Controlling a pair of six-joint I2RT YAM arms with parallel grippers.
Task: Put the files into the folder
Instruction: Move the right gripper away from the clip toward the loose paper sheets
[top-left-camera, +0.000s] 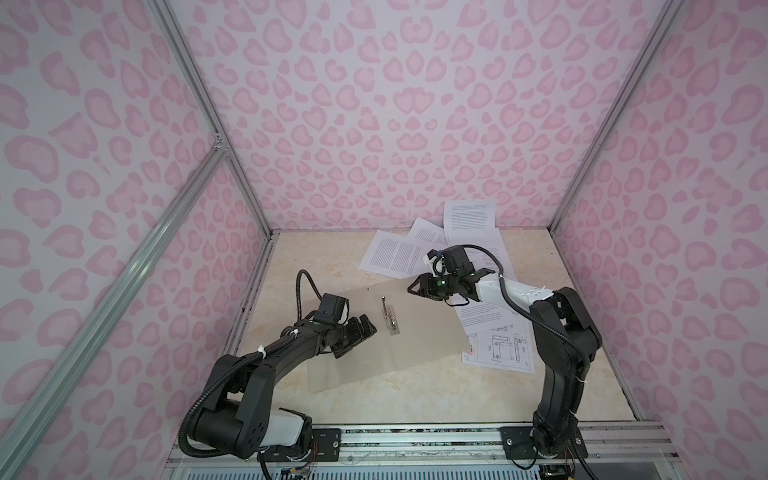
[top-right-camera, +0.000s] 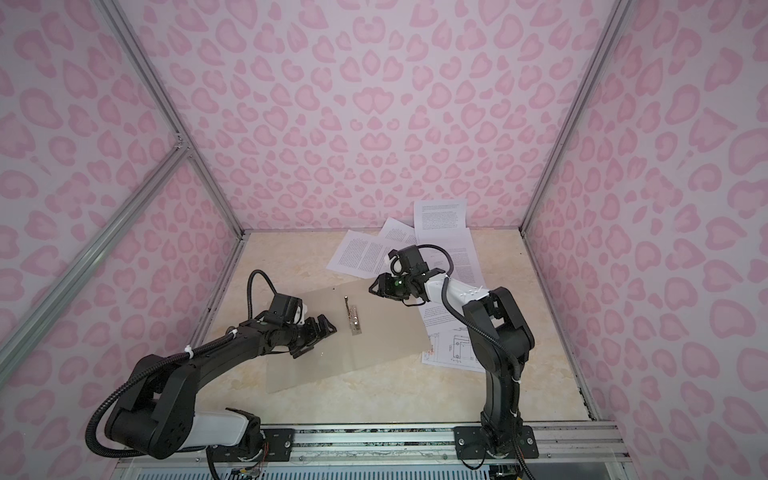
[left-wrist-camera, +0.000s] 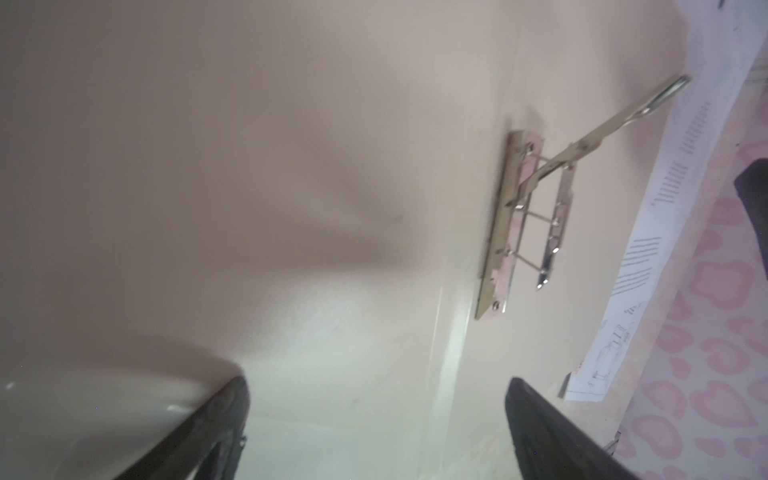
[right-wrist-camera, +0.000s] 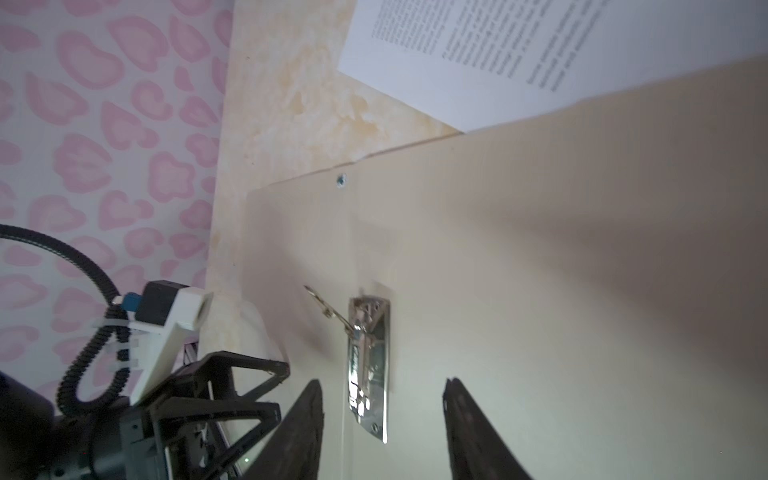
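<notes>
The beige-grey folder (top-left-camera: 419, 332) (top-right-camera: 374, 336) lies open and flat on the table, and the lever of its metal clip (top-left-camera: 390, 318) (left-wrist-camera: 511, 232) (right-wrist-camera: 370, 353) is raised. White printed files (top-left-camera: 395, 253) (top-right-camera: 361, 253) are scattered behind it. A sheet with a line drawing (top-left-camera: 498, 345) sticks out from under its right edge. My left gripper (top-left-camera: 360, 338) (left-wrist-camera: 378, 384) hovers open over the folder's left half, left of the clip. My right gripper (top-left-camera: 415, 287) (right-wrist-camera: 383, 382) hangs above the folder's far edge with its jaws apart and nothing between them.
Pink-patterned walls close in the cream marbled table (top-left-camera: 415, 395) on three sides. One sheet (top-left-camera: 469, 216) leans up against the back wall. An aluminium rail (top-left-camera: 415, 436) with both arm bases runs along the front edge.
</notes>
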